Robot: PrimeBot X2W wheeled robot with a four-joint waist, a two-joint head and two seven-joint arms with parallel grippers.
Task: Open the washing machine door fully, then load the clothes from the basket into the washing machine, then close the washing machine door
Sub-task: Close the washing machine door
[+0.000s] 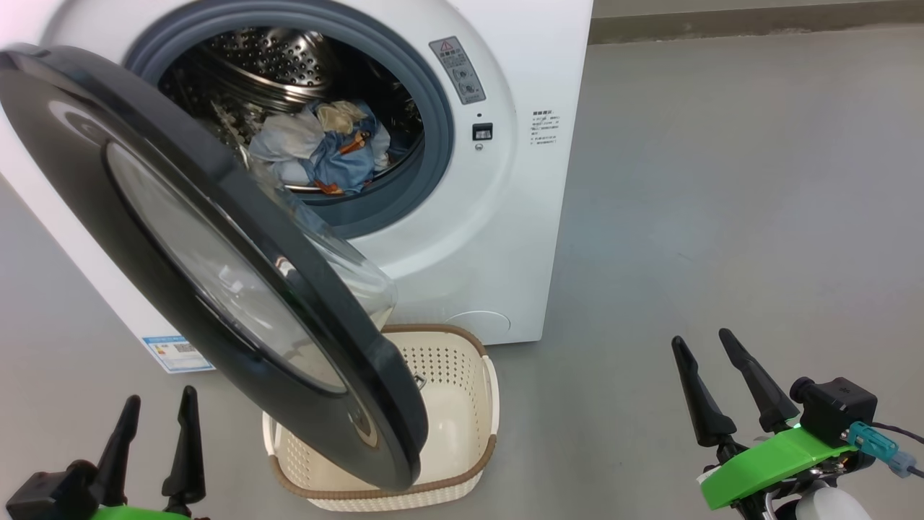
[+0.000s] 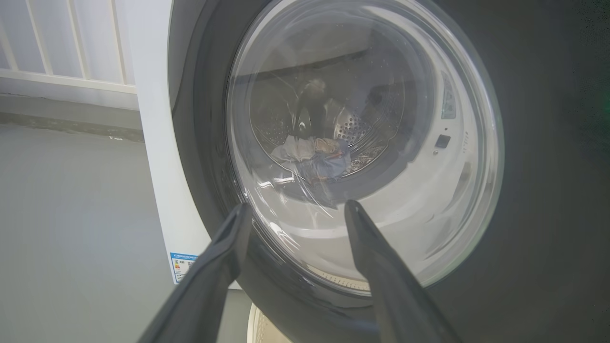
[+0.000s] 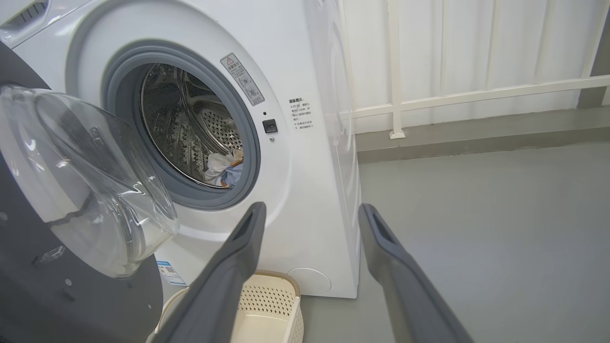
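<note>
The clothes [image 1: 325, 148], a crumpled bundle of light blue and pale fabric, lie at the bottom of the steel drum of the washing machine [image 1: 491, 238], well ahead of both pincers and touched by neither. From the left pincer [image 1: 161, 399] they sit straight ahead, seen between its two dark fingers through the clear bulging glass of the washing machine door [image 1: 180, 217], which stands between that pincer and the drum. From the right pincer [image 1: 700, 338] they lie ahead and off to its left, beyond its left finger, low inside the grey gasket ring.

The door hangs swung out from the machine's front, its glossy black rim near the left pincer's fingertips and its lower edge overhanging the basket [image 1: 433, 331]. The cream basket stands on the floor [image 1: 722, 180] just in front of the machine, between the two pincers and nearer the left one, with its pale bottom showing.

Both pincers have their fingers spread wide apart and hold nothing. The right one points over bare grey floor, well apart from the door. A small blue label [image 1: 177, 352] sits low on the machine's front, ahead of the left pincer.
</note>
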